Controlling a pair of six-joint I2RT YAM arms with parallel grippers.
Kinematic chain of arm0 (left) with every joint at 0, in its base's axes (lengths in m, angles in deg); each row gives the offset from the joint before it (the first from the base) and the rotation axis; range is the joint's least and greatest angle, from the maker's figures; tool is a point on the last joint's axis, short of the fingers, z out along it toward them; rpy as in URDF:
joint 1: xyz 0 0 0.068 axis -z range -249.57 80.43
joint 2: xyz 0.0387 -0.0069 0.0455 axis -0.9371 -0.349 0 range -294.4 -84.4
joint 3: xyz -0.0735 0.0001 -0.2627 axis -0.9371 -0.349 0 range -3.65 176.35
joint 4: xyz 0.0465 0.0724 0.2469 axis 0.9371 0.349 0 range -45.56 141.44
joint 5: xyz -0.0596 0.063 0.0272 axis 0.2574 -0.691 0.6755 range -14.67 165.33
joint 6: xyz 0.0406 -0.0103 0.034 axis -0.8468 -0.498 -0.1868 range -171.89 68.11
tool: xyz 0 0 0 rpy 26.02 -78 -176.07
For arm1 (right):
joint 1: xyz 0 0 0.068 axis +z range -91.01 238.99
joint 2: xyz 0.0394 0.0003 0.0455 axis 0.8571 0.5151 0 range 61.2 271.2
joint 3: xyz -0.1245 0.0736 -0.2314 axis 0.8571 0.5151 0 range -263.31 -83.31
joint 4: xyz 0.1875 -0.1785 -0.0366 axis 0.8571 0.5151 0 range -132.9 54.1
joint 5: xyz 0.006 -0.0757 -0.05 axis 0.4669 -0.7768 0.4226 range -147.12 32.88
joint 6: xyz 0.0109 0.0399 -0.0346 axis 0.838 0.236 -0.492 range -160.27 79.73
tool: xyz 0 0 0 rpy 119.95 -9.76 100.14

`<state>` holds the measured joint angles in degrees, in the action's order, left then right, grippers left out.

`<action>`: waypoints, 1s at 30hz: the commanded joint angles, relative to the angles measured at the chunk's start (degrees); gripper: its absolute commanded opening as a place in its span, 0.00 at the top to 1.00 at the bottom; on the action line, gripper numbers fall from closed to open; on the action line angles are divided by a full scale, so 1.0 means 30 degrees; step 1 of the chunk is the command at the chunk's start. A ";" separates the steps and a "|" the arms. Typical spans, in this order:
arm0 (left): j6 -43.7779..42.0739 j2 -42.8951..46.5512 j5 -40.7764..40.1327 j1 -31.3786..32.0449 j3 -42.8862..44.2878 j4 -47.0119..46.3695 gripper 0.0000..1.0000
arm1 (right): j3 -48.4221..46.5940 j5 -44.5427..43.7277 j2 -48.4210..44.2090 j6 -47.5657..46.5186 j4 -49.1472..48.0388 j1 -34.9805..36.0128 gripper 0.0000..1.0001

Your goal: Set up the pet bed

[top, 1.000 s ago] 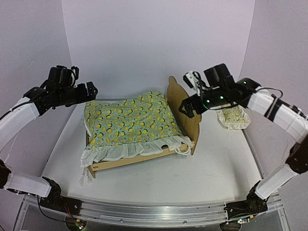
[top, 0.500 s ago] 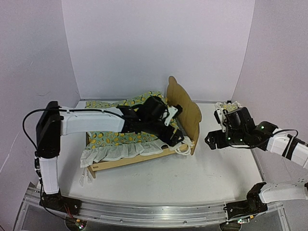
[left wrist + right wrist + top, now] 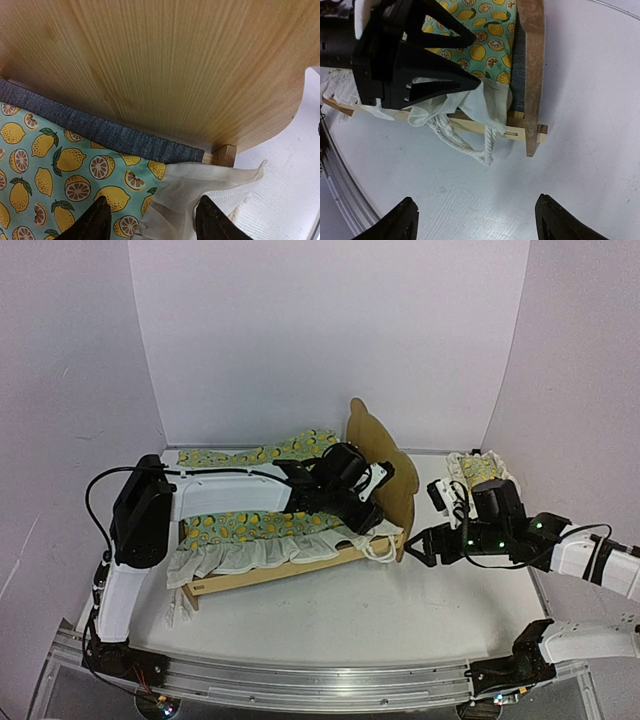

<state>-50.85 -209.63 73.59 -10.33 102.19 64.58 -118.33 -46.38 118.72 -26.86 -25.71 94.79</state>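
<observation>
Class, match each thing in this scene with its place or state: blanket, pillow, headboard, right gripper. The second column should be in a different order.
Column one
1 blanket
2 pillow
3 headboard
4 right gripper

Column two
A upright at the right end of the bed
B above bare table, jaws open, holding nothing
C lying on the bed
D on the table, right of the bed

Pairs: 1-C, 2-D, 3-A, 4-B
</observation>
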 commanded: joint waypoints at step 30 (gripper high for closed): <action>0.1254 0.5621 0.1664 -0.1471 -0.3855 -0.3507 1.00 | -0.1345 0.1739 0.1272 -0.1404 -0.3475 0.1211 0.43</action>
<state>-51.07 -204.19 75.73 -12.80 95.24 63.29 -118.62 -41.48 121.08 -29.99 -30.41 96.97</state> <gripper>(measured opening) 0.008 0.604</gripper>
